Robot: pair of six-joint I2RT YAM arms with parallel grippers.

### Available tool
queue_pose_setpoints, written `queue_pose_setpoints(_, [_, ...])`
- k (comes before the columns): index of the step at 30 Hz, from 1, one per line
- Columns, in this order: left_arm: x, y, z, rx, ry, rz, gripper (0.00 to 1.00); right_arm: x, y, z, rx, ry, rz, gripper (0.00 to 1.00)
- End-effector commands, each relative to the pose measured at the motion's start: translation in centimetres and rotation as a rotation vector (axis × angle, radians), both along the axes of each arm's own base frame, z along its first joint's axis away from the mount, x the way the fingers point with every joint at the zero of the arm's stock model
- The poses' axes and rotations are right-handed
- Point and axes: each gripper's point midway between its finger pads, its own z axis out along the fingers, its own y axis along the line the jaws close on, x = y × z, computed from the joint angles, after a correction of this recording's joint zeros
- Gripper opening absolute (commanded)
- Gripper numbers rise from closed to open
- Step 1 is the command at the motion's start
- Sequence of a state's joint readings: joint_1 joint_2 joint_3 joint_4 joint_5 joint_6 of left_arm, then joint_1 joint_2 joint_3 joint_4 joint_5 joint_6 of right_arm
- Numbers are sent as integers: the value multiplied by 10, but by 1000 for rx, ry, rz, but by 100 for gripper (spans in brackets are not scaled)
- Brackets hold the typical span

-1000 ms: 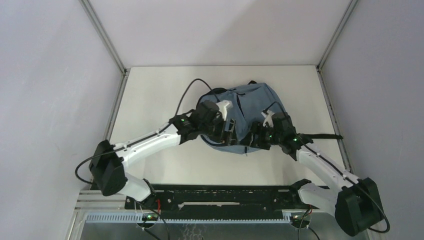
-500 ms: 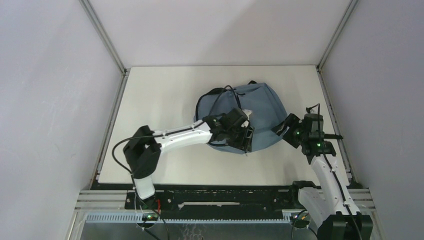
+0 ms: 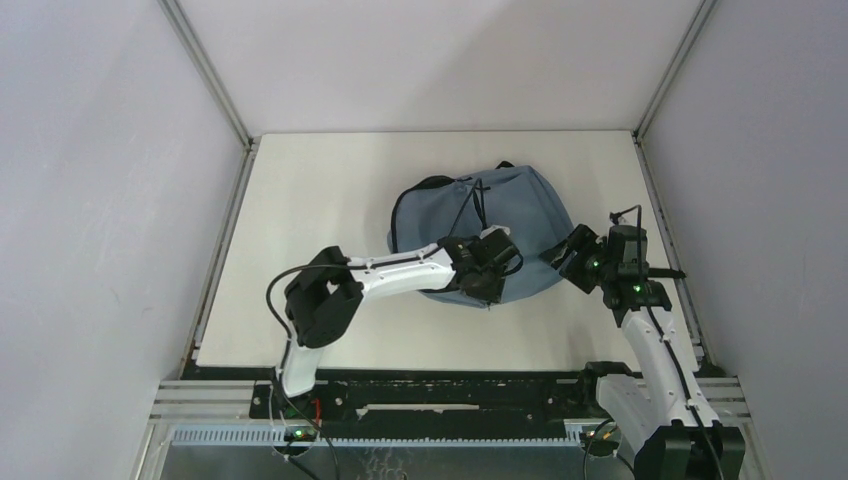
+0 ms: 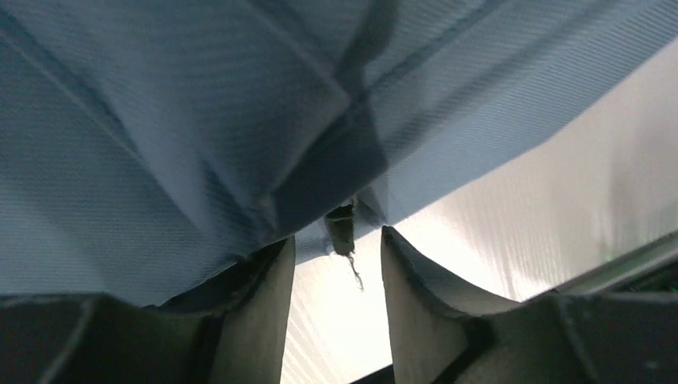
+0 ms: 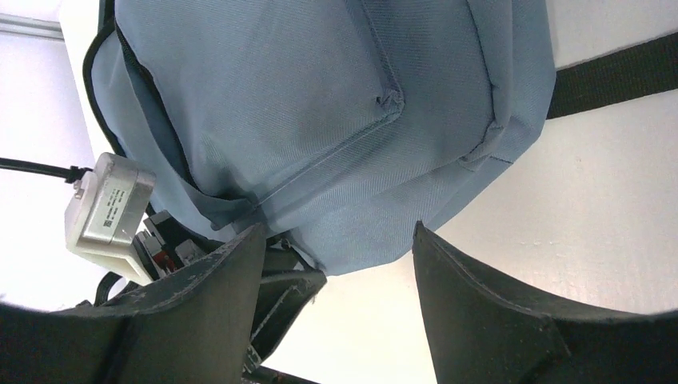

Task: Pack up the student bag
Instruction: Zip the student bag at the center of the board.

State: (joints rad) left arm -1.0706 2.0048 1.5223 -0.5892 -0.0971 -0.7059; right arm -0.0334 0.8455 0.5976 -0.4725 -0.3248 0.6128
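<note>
Top external view puts the student bag [image 3: 500, 215], a soft grey-blue fabric backpack with black zipper lines, flat on the white tabletop [image 3: 320, 200], right of centre. Your left arm reaches across to the bag's near edge, probably because a small dark tab [image 4: 341, 226], which looks like a zipper pull, hangs there. Getting the bag open is a sensible step before anything goes in. The left claw [image 4: 337, 238] stands partly apart with the tab in the gap between its fingers. It is clamped on nothing, though the bag's fabric lies just beyond the fingertips. Your right claw [image 5: 337, 232] hovers just beside the bag's right edge, jaws wide apart and empty, likely placed to steady the bag. A black webbing strap [image 5: 616, 76] runs off sideways from the bag.
</note>
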Motion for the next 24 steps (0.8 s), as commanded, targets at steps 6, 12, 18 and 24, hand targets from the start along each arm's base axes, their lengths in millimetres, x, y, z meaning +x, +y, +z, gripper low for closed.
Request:
queue_pose_setpoints(6, [41, 1, 13, 15, -161, 132, 41, 12, 2, 26, 17, -85, 5, 75])
queue_pose_setpoints(12, [36, -9, 16, -27, -147, 102, 40, 10, 0, 23, 4, -73, -1, 75])
queue_pose_setpoints(18, [34, -12, 16, -29, -149, 85, 24, 11, 0, 22, 12, -75, -10, 75])
queue_pose_setpoints(24, [28, -9, 39, -97, -164, 62, 0, 8, 3, 20, 16, -68, 6, 77])
